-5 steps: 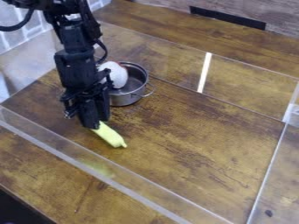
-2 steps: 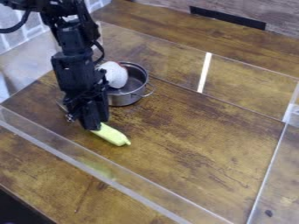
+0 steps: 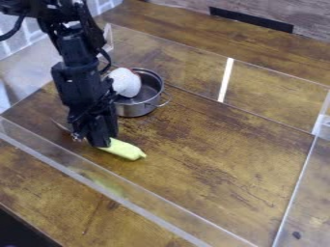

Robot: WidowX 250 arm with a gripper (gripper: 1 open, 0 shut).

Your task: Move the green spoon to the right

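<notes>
"Only the one camera view to go through. Where's our spoon?"

"Green spoon (image 3: pixel 123 150) is left of centre in the frame, a bit below mid-height, on the tabletop (image 3: pixel 206 183). Handle points to the lower right."

"And the pincer (image 3: pixel 99 142)?"

"Right at the handle's upper-left end. Jaws look together, and we'd call it clamped on the spoon, though the dark fingers hide the contact."

"Scoop visible?"

"Barely. We get something shiny just left of the fingers, probably the metal scoop. Can't trace its outline."

"Lifted or down?"

"Can't tell. Handle looks to lie on or very near the wood."

"Progress, then?"

"Grasp looks done, so we'd log it as the early-to-middle part. The move to the right isn't done: spoon sits in the left half, and the bowl (image 3: pixel 145 108) with the white object (image 3: pixel 123 82) is just above it in the frame."

"What's left for us?"

"Carry or slide it toward the right side of the frame, let go, back the arm (image 3: pixel 80 58) off. We'd want it kept low in the frame, so it doesn't catch the bowl."

"Fine, next one."
</notes>
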